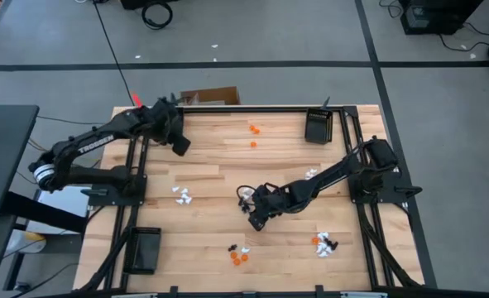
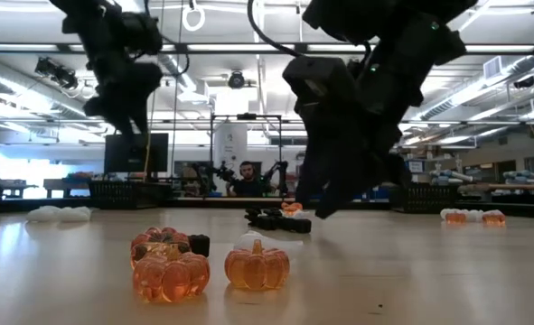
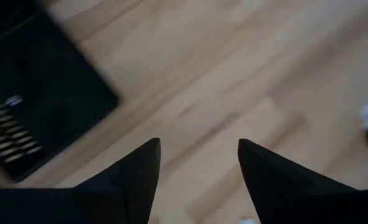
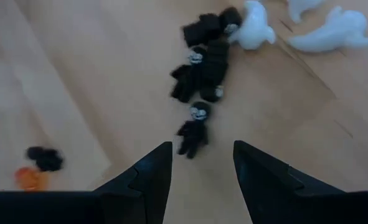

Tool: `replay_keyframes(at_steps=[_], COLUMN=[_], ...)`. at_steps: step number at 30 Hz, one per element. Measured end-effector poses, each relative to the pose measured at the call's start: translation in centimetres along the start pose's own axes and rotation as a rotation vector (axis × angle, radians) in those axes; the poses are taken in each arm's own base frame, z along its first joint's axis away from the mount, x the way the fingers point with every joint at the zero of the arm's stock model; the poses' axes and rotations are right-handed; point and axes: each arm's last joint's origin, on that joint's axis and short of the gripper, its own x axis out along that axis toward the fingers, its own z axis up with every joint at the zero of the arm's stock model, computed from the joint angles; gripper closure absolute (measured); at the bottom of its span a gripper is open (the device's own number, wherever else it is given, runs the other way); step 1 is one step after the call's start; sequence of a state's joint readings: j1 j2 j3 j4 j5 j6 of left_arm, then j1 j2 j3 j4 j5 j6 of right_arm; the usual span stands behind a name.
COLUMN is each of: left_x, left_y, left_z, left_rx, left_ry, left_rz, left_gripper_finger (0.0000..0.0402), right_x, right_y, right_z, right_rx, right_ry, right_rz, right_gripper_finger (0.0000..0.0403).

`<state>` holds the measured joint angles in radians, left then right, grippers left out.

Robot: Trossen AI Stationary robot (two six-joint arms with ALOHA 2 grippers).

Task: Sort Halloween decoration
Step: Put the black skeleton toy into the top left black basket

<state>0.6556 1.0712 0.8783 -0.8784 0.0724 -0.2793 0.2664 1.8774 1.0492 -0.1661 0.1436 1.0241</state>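
Observation:
The Halloween decoration lies in small groups on the wooden table (image 1: pixel 219 174). Several black figures (image 4: pixel 199 81) lie in a loose row, one of them (image 4: pixel 193 134) just beyond my right gripper (image 4: pixel 199 162), which hovers open over the table's middle (image 1: pixel 256 219). White ghosts (image 4: pixel 333 31) lie past them. Orange pumpkins (image 2: pixel 169 275) sit near the front edge. My left gripper (image 3: pixel 199 158) hangs open and empty at the far left (image 1: pixel 179 146).
Black trays stand at the far right (image 1: pixel 318 126) and the near left (image 1: pixel 143 248). Other trinket groups: orange ones at the far middle (image 1: pixel 253 129), white ones right of centre (image 1: pixel 312 174), a mixed group at the near right (image 1: pixel 323 242). A cardboard box (image 1: pixel 213 96) sits behind the far edge.

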Motion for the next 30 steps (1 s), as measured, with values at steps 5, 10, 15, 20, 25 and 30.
replay_keyframes(at_steps=[5,10,15,20,25,30], left_x=[-0.2,-0.3,-0.5,-0.9,-1.2,-1.4], left_y=[-2.7,-5.0,-7.1,-9.2,-10.4,-11.0], left_z=[-0.6,-1.3,-2.1,-3.0,-3.6,-3.7], left_rx=[0.089,0.18,0.286,0.41,0.451,0.408], left_ry=[-0.028,-0.04,-0.061,-0.102,-0.121,-0.134], left_rz=[-0.084,-0.152,-0.224,-0.301,-0.356,-0.388], left_gripper_finger=[0.0175,0.0178,0.0192,0.0205,0.0209,0.0209], right_x=[1.1,2.1,1.8,0.9,-1.3,-4.0], right_y=[0.2,0.2,0.2,0.6,2.1,2.7], right_z=[-0.4,-0.9,-0.9,-0.4,1.1,2.6], right_rx=[-0.022,-0.088,-0.127,-0.141,-0.163,-0.197], right_ry=[-0.022,-0.033,-0.044,-0.043,-0.152,-0.261], right_rz=[0.01,0.005,-0.008,0.045,0.18,0.216], right_gripper_finger=[0.0227,0.0239,0.0289,0.0382,0.039,0.0398])
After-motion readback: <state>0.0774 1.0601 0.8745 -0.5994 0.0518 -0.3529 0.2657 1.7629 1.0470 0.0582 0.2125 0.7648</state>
